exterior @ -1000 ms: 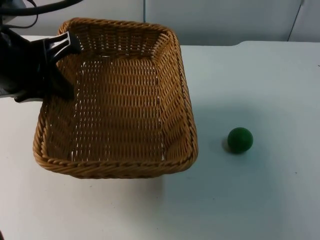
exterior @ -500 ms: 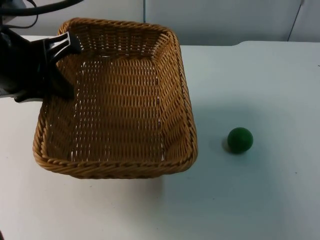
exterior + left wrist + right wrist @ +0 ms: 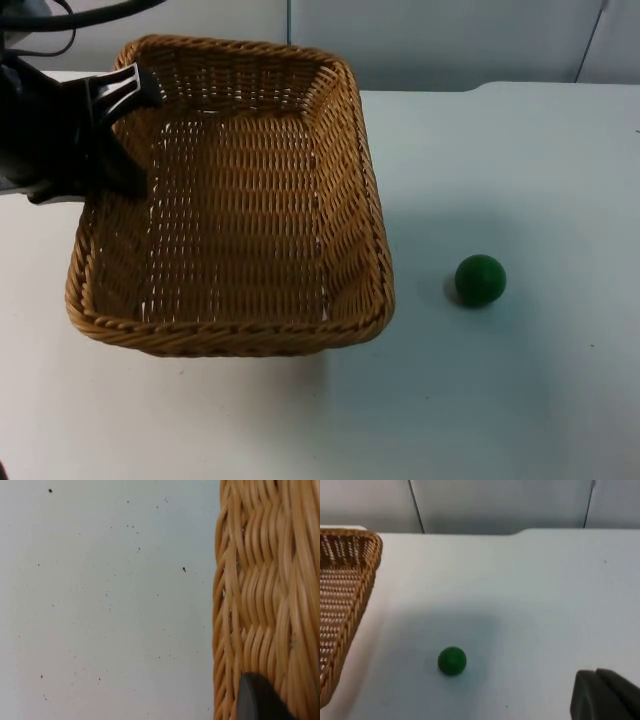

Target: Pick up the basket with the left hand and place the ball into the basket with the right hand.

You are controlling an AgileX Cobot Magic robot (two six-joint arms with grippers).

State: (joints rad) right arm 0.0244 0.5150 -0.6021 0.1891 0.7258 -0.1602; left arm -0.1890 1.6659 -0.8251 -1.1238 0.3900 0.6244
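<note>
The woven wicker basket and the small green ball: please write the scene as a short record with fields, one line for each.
basket: rectangular brown wicker basket, held at its left rim, nothing inside
ball: small green ball, on the white table, to the right of the basket, apart from it
left gripper: left gripper, shut on the basket's left rim
right gripper: one black fingertip seen in the right wrist view, above the table, away from the ball
task state: ball not yet picked up

Counter (image 3: 520, 400): I see a white top, ending at the grey partition wall.
Ball (image 3: 480, 280): I see it green, resting directly on the counter, well apart from the basket (image 3: 235, 190).
</note>
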